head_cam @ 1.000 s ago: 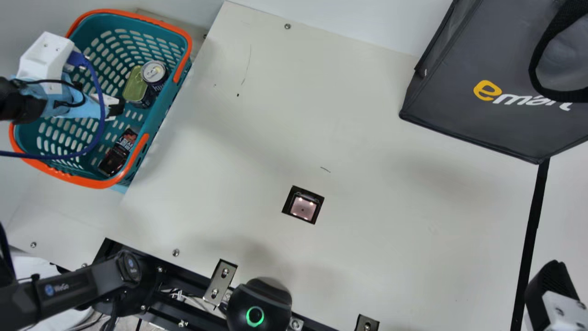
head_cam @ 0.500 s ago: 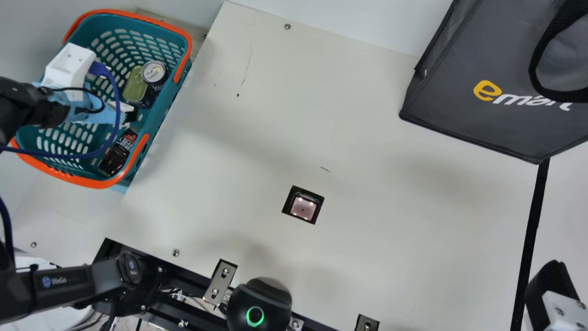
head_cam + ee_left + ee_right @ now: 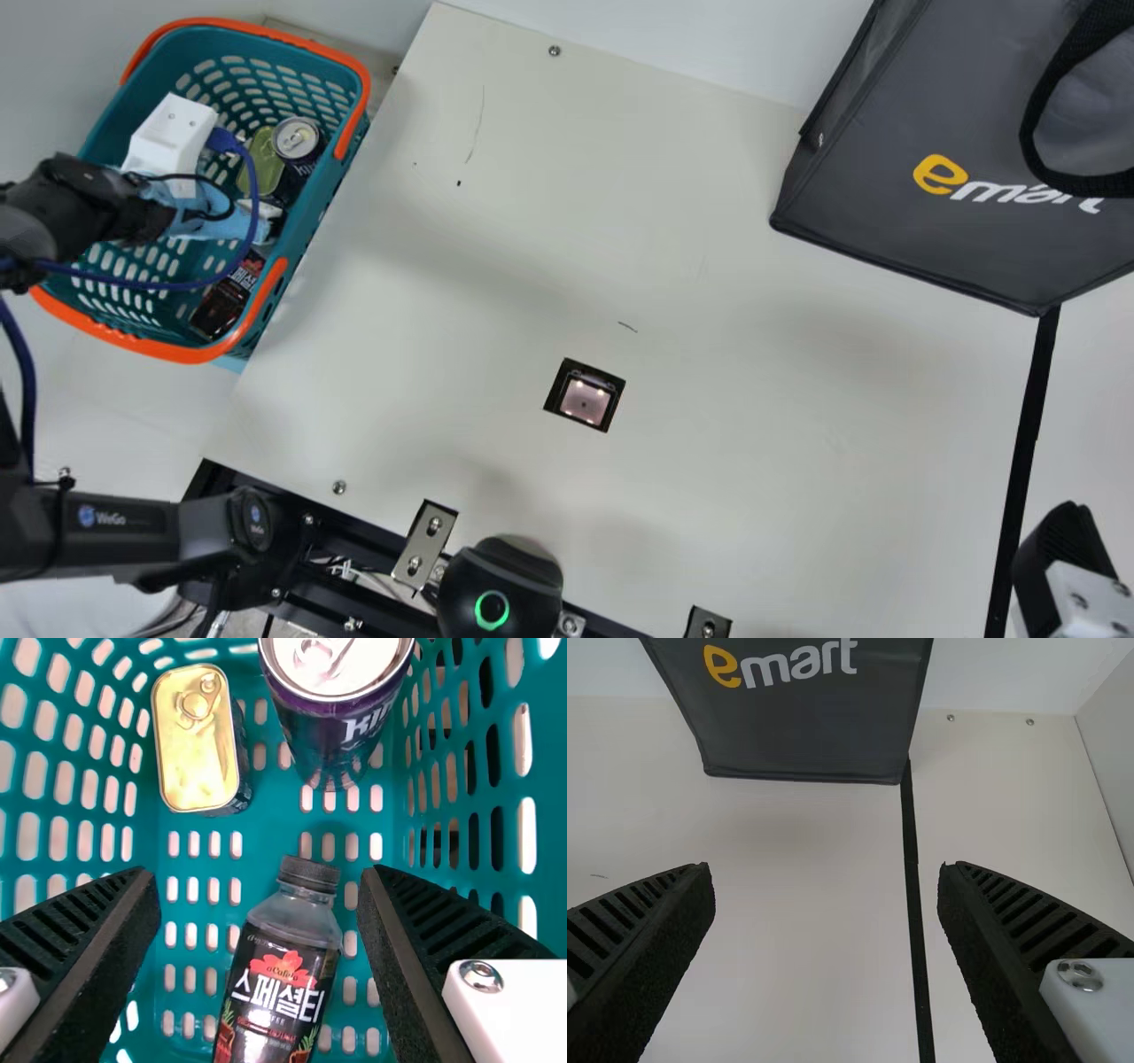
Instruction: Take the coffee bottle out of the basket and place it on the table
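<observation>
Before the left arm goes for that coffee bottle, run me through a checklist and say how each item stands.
1. Left gripper open: ok.
2. Coffee bottle inside the basket, cap on: ok.
3. Bottle apart from the purple drink can and the gold-lidded tin: ok.
4. Left gripper low enough to close on the bottle: cannot tell.
5. Bottle gripped, ready to lift: not ok.
6. Right gripper away from the basket: ok.

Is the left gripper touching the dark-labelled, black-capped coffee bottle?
Apart: left wrist view shows teal basket floor between the coffee bottle and left gripper, both sides.
</observation>
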